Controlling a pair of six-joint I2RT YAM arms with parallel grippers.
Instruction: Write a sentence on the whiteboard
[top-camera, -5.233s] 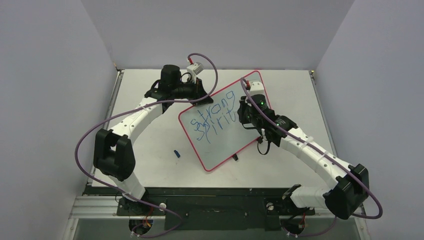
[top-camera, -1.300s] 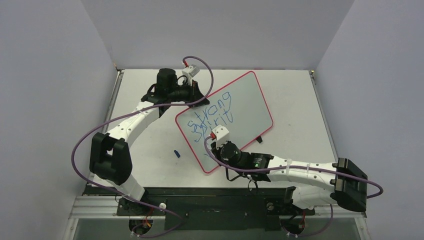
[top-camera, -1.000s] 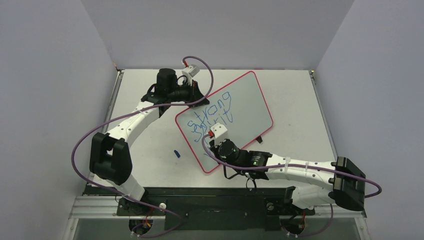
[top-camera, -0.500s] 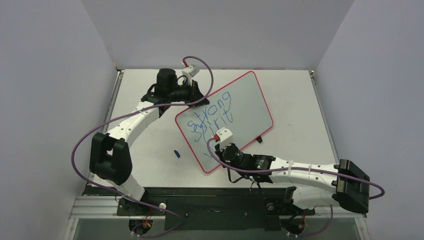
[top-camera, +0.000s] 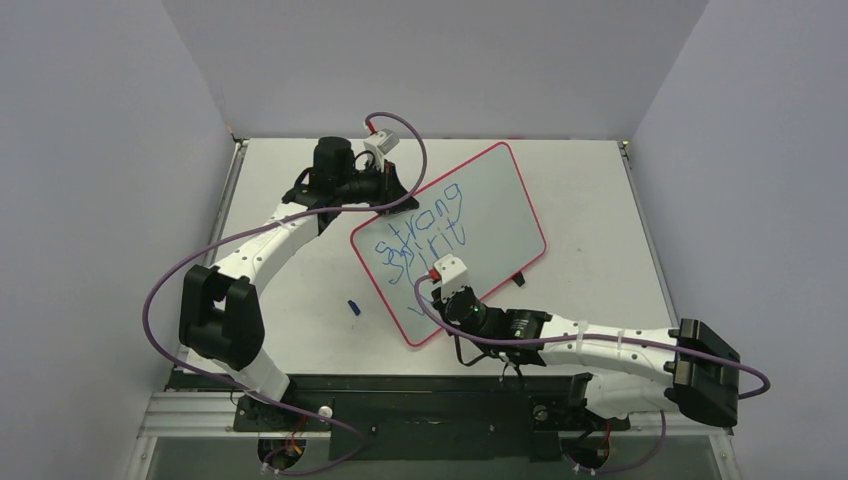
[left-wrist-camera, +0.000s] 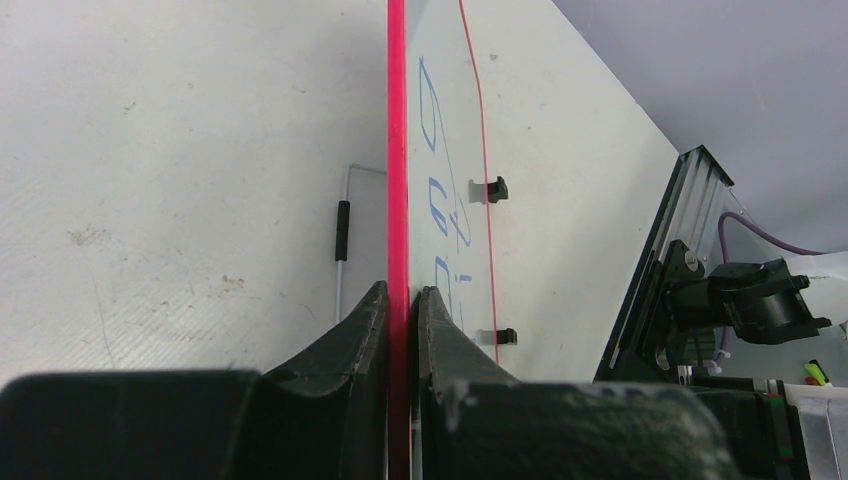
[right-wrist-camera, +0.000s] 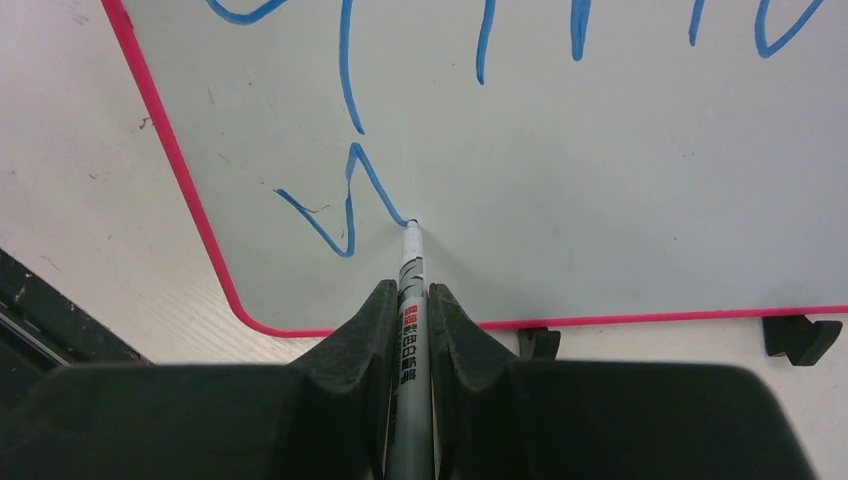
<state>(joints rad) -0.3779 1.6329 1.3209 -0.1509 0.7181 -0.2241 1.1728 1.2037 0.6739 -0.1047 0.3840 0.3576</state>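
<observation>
The whiteboard (top-camera: 490, 200) lies tilted on the table, pale grey with a red-pink rim. Blue marker letters (top-camera: 425, 238) read "strong" and "spirit" in two lines. My left gripper (top-camera: 388, 203) is shut on the board's rim (left-wrist-camera: 397, 200) at its upper left edge. My right gripper (right-wrist-camera: 409, 300) is shut on a grey marker (right-wrist-camera: 409, 320), whose tip touches the board at the end of a blue zigzag stroke (right-wrist-camera: 340, 205) below "spirit", near the board's lower left corner. In the top view the right gripper (top-camera: 437, 296) sits over that corner.
A small blue marker cap (top-camera: 353, 307) lies on the table left of the board. Black clips (right-wrist-camera: 798, 337) stick out under the board's lower edge. The black frame rail (top-camera: 400, 385) runs along the near table edge.
Over five seconds my right arm swung from the board's right side to its lower left corner. In the last second the marker drew a zigzag stroke on a third line. The left arm stayed.
</observation>
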